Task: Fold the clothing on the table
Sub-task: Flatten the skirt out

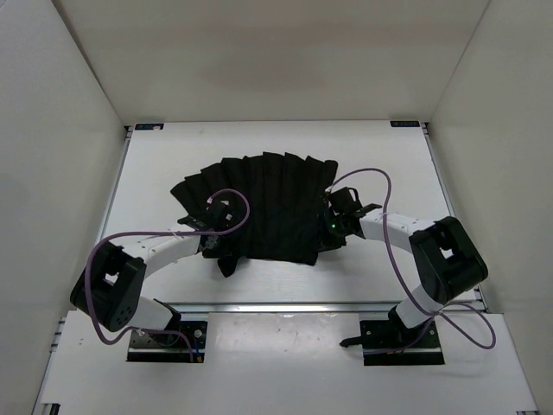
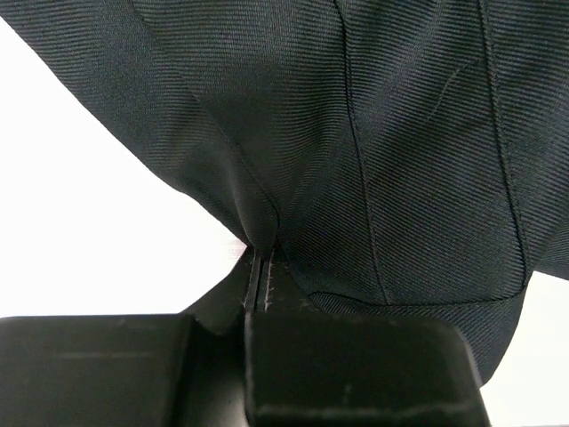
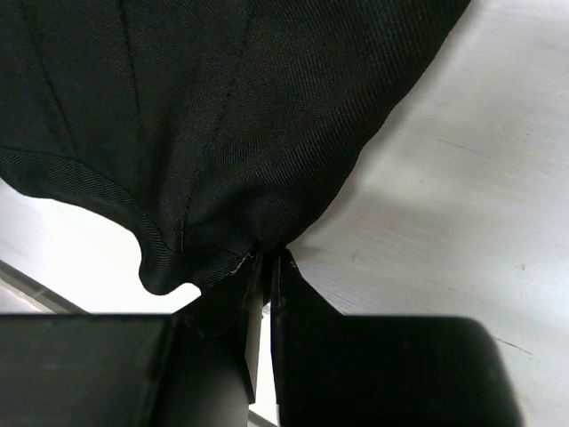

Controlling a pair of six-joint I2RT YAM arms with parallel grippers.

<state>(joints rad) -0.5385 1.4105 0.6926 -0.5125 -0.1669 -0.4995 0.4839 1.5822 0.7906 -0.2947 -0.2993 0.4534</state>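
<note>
Black fan-pleated fabric clothing (image 1: 268, 207) lies spread on the flat white table (image 1: 155, 173), between the two pincers and out ahead of both.

Left pincer (image 2: 260, 271) — black fingers pressed together, with a fold of the clothing nipped between the tips. The cloth runs straight ahead of the tips and spreads off to their right. Bare table shows on their left.

Right pincer (image 3: 265, 267) — also pressed together, pinching a puckered bit of the stitched hem. Here the cloth lies ahead of the tips and to their left, with table to their right.

Relation that matters: the clothing's long axis runs crosswise, from one pincer to the other. The pleats run the other way, pointing away from the tips toward the far hem. Each pincer has the end of the near edge on its own side, so neither arm is the nearer one; they share the hold. From above it is black fingers on black cloth, so the left hold looks like the corner itself, though I can't be sure.

Judgement: the grasp looks made and the fold not yet begun. The coming move probably turns on both pincers letting go and then closing again for a fresh hold on the cloth. Folding the near edge forward later would put the crease along the long axis, and uneven travel would skew it.
</note>
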